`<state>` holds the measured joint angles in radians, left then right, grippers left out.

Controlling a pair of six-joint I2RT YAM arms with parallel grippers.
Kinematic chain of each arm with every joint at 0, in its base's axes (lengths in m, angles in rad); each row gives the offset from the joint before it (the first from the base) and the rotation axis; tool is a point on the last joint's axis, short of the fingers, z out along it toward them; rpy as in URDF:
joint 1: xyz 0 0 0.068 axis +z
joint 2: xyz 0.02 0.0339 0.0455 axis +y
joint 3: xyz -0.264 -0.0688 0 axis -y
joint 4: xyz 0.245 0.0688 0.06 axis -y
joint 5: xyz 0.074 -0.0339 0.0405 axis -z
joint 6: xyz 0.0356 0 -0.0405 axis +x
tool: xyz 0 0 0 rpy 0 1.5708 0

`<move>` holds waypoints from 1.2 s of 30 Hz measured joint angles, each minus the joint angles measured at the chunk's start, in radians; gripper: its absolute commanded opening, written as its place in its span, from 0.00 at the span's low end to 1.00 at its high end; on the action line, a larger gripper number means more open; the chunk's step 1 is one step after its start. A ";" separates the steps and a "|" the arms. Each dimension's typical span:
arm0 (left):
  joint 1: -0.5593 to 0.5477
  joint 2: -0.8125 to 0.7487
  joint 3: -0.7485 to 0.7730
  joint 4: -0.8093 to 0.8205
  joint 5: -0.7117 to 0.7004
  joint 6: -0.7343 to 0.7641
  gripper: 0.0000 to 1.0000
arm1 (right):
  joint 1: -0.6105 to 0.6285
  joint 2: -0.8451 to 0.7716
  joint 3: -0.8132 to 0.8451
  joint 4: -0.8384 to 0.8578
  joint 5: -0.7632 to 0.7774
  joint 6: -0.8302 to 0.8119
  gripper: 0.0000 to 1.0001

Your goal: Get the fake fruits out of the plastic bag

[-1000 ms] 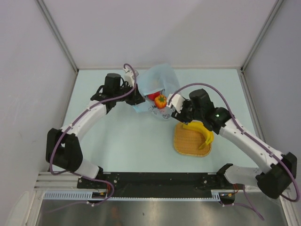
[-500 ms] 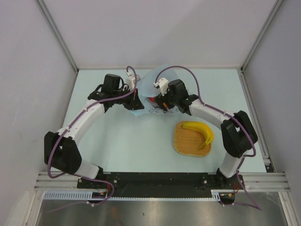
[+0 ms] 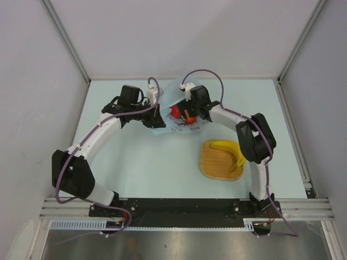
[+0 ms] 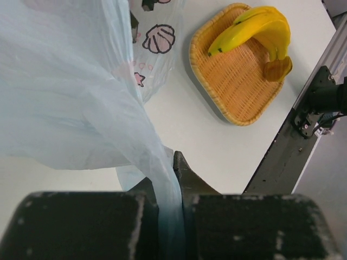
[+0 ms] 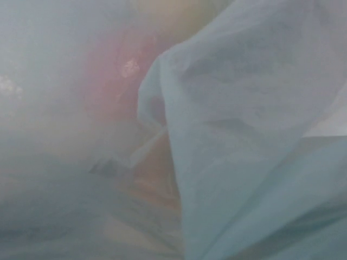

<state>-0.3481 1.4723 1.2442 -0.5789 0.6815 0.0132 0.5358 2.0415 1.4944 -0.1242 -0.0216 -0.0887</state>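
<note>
My left fingers [image 4: 172,165] are pressed together on a fold of the plastic bag [image 4: 70,92], holding its edge up off the worktop [image 3: 141,162]. The film is thin, crinkly and pale blue. It is half see-through and printed with dark outlines and pink.

The bag lies toward 12 o'clock on the worktop, and my right fingers [image 3: 185,112] sit at its mouth, reaching in from the 3 o'clock side. They are spread. My right wrist camera sees only film veiling a blurred, glossy red fruit [image 5: 114,70]. From above, that fruit shows in the opening.

One fruit is out. A smooth, curved yellow banana [image 3: 225,144] lies on the square woven mat [image 3: 217,163] at about 4 o'clock from the bag.

I judge I am mid-task, going for the next fruit. The next move calls for closing my right fingers round that round, slippery shape without catching film, while my left ones hold the mouth open.
</note>
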 measured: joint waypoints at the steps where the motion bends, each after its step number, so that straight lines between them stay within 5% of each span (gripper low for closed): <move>1: 0.000 0.002 0.002 -0.003 -0.002 0.005 0.03 | 0.001 0.013 0.011 0.000 -0.005 0.008 0.94; 8: -0.003 0.025 0.014 -0.010 -0.024 0.015 0.03 | 0.005 0.089 0.086 -0.039 -0.023 0.046 0.89; 18: -0.003 0.034 0.023 -0.008 -0.039 0.027 0.03 | -0.021 0.090 0.090 -0.093 -0.048 0.071 0.98; 22: -0.003 0.034 0.023 -0.006 -0.043 0.032 0.03 | -0.015 0.089 0.085 -0.106 -0.051 0.056 0.62; 24: -0.003 0.034 0.023 0.000 -0.041 0.031 0.03 | -0.006 0.083 0.076 -0.111 -0.056 0.031 0.56; 30: 0.002 0.029 0.016 0.042 -0.019 -0.002 0.03 | 0.054 -0.017 0.066 -0.224 -0.065 -0.069 0.51; 36: 0.006 0.000 -0.043 0.103 -0.013 -0.071 0.03 | 0.098 -0.369 -0.013 -0.355 -0.112 -0.152 0.50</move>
<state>-0.3420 1.4719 1.2015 -0.4759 0.6682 -0.0574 0.6338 1.6730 1.4818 -0.4789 -0.1333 -0.2405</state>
